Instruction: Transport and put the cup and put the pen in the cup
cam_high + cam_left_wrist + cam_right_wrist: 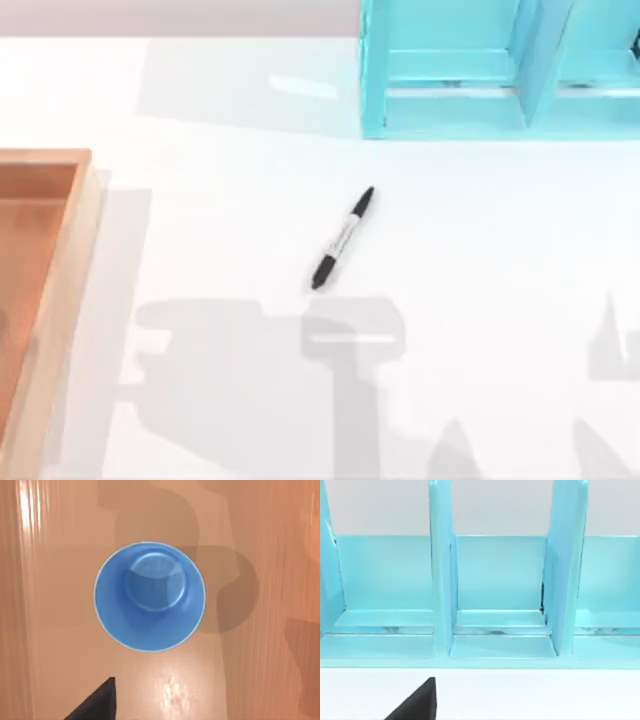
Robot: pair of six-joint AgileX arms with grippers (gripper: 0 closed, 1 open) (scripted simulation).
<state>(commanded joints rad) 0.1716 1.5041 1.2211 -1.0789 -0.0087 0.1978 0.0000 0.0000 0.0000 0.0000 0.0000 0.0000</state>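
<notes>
Top view: a light-blue shelf unit stands at the far right, a wooden tray at the left edge, the pen lies slanted mid-table. Left wrist view looks down into the upright cup on the tray's wood. Whether either gripper is open, I cannot tell.

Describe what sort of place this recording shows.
Likely a rendered desk-tidying tabletop: a white table with a pen lying loose, a light-blue shelf unit, and a wooden tray holding a blue cup.
</notes>
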